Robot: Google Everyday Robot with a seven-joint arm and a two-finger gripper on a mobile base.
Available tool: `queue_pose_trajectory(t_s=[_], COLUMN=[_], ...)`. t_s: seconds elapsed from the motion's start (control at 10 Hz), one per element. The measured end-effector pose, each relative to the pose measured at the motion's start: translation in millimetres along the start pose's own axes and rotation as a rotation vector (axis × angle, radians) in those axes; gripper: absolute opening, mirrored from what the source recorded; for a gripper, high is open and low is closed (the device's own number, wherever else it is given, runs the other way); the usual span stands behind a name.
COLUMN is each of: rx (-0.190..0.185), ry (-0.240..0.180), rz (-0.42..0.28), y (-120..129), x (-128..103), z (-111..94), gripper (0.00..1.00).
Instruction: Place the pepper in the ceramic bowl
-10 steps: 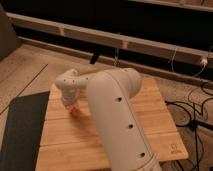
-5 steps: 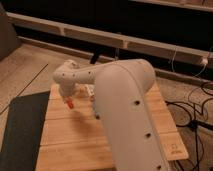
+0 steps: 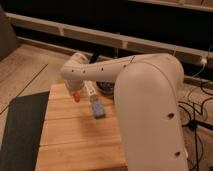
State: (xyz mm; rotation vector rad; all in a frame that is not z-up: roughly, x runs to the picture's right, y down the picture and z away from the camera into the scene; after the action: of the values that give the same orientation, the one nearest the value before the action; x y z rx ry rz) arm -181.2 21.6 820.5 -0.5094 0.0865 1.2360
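One pepper (image 3: 76,98): slender, red-orange, tapered. It is pinched at the tip of the end effector (image 3: 75,93), whose fingers are closed on it, over the far left of the slatted wooden table (image 3: 70,135). Against half a second earlier, it sits slightly further right, nearer the ceramic bowl (image 3: 106,88). Bowl: dark bluish-grey, round, partly hidden behind the smooth white arm (image 3: 145,100). Blue rectangular block (image 3: 97,108): on the table, right of the pepper.
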Motion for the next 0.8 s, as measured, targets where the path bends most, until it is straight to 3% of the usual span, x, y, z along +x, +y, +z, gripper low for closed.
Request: queue_pose_trajectory(t_s=[0.3,0.5,0.6,0.8], rx=[0.017,0.059,0.092,0.127], ry=[0.005,-0.011,-0.045,-0.128], rz=[0.006,0.069,0.126,0.190], y=[-7.7,-47.1,-85.2,-134.2], x=[-2.6,-14.5,-24.5,-40.3], z=[1.8,-0.1,-7.1,-16.9], gripper=[0.00,0.00,0.00,0.00])
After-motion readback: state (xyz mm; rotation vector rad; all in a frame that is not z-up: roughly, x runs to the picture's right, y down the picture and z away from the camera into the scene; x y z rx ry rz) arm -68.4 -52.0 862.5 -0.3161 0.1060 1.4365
